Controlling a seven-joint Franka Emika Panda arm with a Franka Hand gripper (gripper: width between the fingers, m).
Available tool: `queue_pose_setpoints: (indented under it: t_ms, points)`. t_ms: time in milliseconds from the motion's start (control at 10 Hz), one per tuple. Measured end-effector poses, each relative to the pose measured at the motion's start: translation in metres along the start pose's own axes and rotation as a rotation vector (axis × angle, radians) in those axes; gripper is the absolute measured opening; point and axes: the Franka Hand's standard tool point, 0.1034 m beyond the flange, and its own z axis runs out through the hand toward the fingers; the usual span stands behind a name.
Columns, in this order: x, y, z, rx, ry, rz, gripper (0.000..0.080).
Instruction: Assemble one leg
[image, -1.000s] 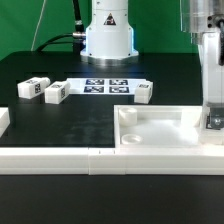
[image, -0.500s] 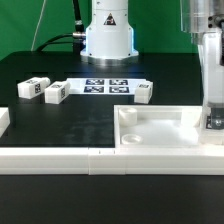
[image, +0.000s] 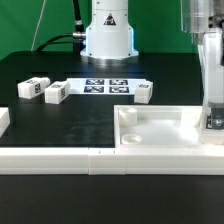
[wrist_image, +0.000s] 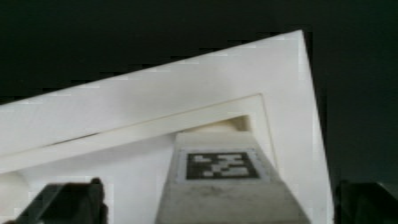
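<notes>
Currently: arm at large white square tray-like panel, near right corner.
Small white tagged plastic leg stands upright there, long axis vertical, between parted gripper fingers; grip contact unclear.

This is a robotics lab set up for recorded trials. A black bench stands before a green backdrop, with the white base of the robot arm bolted at its far side and cables trailing from it. The marker board lies flat on the bench, and the loose white legs carry the same black-and-white square tags. A white fence edges the near side.
</notes>
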Motion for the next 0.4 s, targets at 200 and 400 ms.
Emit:
queue_pose_setpoints:
  t_ms: [200, 400]
  points:
    - [-0.0001, 0.0001, 0.0, 0.0, 0.0, -0.001, 0.0649]
    - [-0.0002, 0.0001, 0.0001, 0.0, 0.0, -0.001, 0.0649]
